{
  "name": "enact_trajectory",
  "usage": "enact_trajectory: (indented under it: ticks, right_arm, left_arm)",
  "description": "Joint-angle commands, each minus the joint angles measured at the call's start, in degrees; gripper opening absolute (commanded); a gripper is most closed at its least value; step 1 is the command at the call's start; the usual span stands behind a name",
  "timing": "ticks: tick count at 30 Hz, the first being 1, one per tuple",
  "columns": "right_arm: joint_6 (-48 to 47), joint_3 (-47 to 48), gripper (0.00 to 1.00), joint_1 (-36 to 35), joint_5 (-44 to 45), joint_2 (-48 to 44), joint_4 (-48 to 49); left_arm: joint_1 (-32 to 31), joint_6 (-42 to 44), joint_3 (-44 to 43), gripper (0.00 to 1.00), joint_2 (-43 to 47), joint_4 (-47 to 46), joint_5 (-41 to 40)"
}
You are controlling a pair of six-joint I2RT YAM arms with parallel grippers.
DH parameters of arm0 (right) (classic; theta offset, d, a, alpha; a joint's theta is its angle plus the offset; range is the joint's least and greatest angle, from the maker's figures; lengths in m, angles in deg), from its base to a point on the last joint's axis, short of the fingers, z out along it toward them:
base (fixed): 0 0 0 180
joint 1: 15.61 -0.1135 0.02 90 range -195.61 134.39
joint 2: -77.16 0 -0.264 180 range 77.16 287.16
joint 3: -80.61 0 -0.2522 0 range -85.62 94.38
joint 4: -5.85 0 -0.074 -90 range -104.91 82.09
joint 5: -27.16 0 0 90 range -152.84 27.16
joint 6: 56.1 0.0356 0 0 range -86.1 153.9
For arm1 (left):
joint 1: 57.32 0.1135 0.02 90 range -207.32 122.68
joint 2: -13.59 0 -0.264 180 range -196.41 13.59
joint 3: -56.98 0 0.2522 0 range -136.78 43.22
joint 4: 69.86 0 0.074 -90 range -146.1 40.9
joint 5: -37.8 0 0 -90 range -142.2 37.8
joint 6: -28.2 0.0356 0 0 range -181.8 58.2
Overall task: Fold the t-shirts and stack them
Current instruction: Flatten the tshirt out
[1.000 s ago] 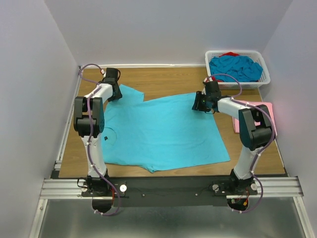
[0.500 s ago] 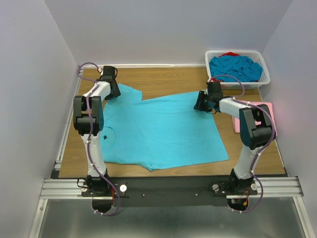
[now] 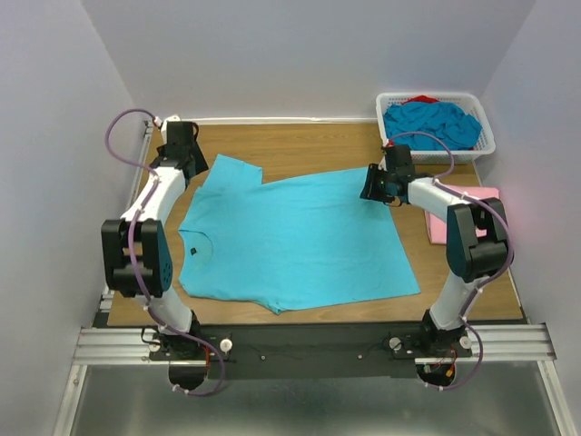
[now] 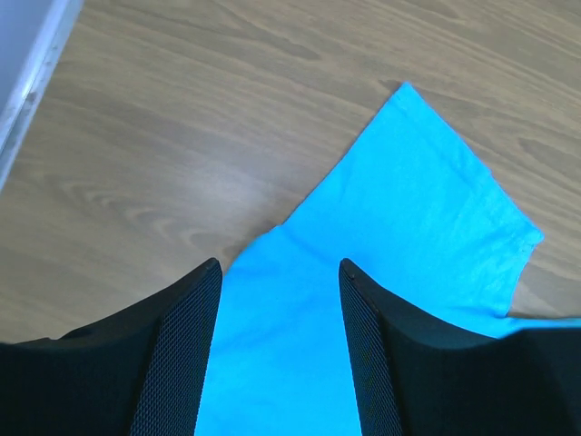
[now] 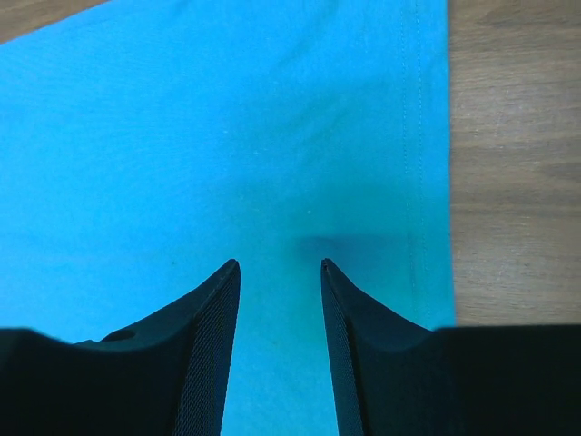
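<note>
Blue shirt point(image 3: 290, 238) lies spread flat on table point(image 3: 309, 145), laid out for folding. Left hand point(image 4: 280, 268) hovers over far sleeve, right hand point(image 5: 280, 265) over hem edge. Both are spread apart, gripping nothing, probably lining up fold grabs.

Matt turquoise cloth t-shirt point(image 3: 300, 236) on smooth wood-grain table point(image 3: 309, 145).

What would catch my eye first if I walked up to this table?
A bright turquoise t-shirt lies spread flat across the middle of the wooden table, with the left gripper over its far sleeve and the right gripper over its far hem corner, both with jaws apart. In the far right corner, a white lattice basket holds more crumpled turquoise shirts.
</note>
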Motion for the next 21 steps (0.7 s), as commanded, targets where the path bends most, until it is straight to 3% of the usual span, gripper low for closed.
enact_trajectory:
  ticks: [1, 10, 21]
  right_arm:
    - [-1.6, 1.8, 0.47, 0.2, -1.4, -1.7, -2.3]
    - [-0.5, -2.1, 0.47, 0.0, -3.1, -4.7, -3.7]
    - [2.4, -10.1, 0.47, -0.1, -1.8, -6.7, -6.1]
  left_arm:
    - [0.3, -0.3, 10.4, 0.63, 6.1, -1.5, -3.4]
    - [0.3, -1.3, 26.8, 0.61, 16.0, -3.9, -1.1]
    - [0.3, -3.4, 31.5, 0.62, 13.5, -5.9, 2.9]
